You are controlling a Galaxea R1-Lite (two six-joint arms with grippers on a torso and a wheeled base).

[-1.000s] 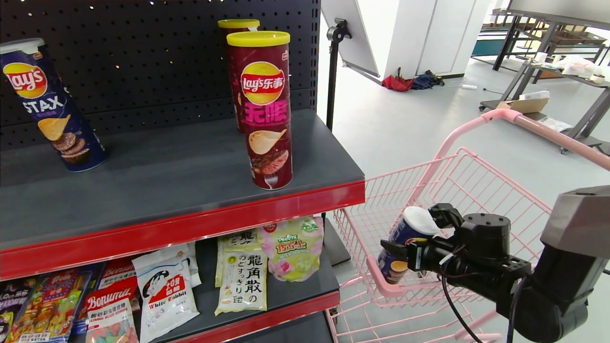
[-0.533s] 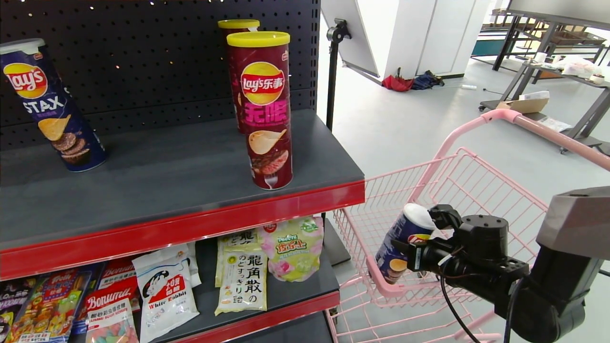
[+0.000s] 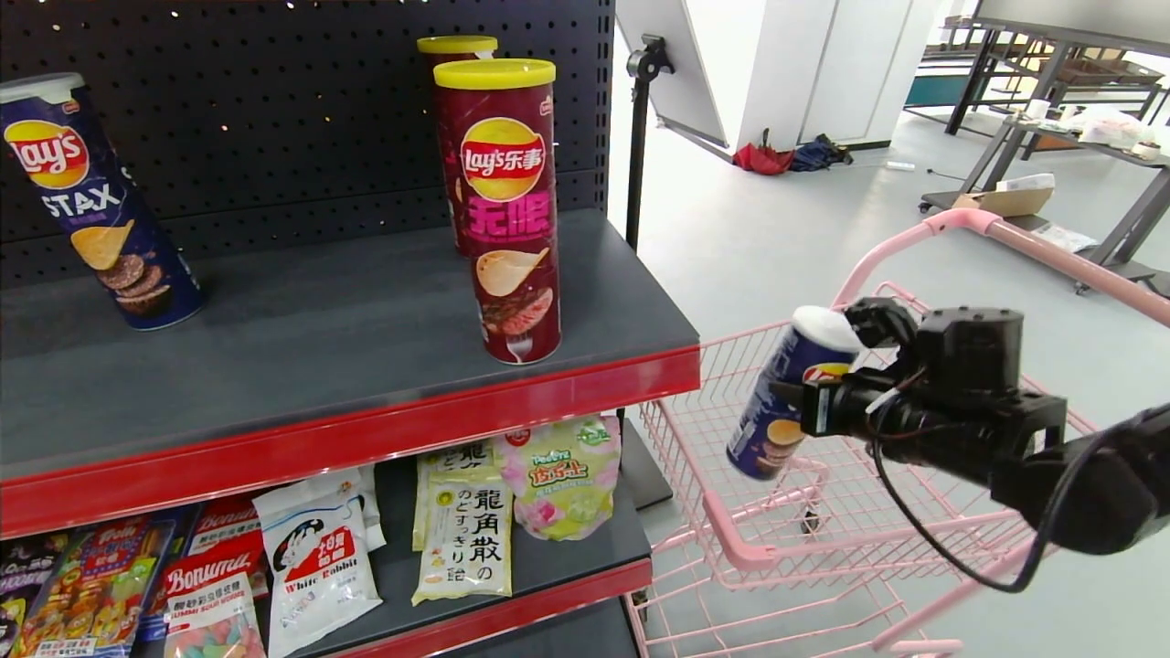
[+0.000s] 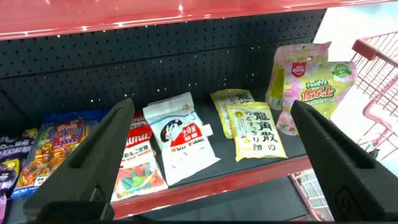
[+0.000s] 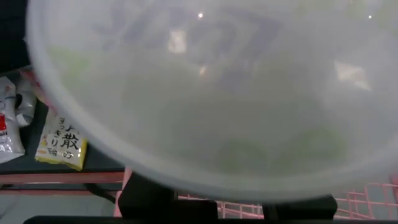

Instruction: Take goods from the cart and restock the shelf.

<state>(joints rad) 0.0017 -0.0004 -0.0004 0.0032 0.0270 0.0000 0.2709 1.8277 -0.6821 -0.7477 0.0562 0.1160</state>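
Right arm (image 3: 1051, 457) outstretched over cart (image 3: 731, 539), jaws gripping tilted blue can (image 3: 777, 429); left jaws spread wide

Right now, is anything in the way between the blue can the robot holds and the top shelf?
Yes, partly: the front red can stands near the right front edge of the shelf, between the held blue can and its bare middle.

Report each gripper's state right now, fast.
Left gripper: open, holding nothing.
Right gripper: shut on the dark blue cylindrical chip can with a white lid, above the pink wire cart.
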